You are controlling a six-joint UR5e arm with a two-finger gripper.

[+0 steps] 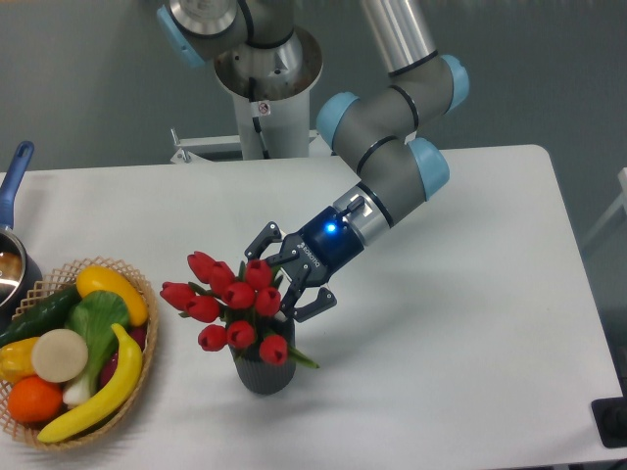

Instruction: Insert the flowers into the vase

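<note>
The flowers (235, 299), a bunch of red closed tulips with green leaves, stand with their stems down in the vase (263, 377) and their heads lean to the left. The vase is a small dark grey ribbed cylinder near the table's front, mostly hidden by the blooms. My gripper (286, 274) sits just to the right of the bunch, above the vase mouth. It is open, its dark fingers (312, 305) spread on either side of the stems. Whether a finger still touches the stems is hidden by the flower heads.
A woven wicker basket (137, 338) of toy fruit and vegetables sits at the front left. A pot with a blue handle (14, 181) is at the left edge. The robot base (265, 88) stands behind the white table (470, 343).
</note>
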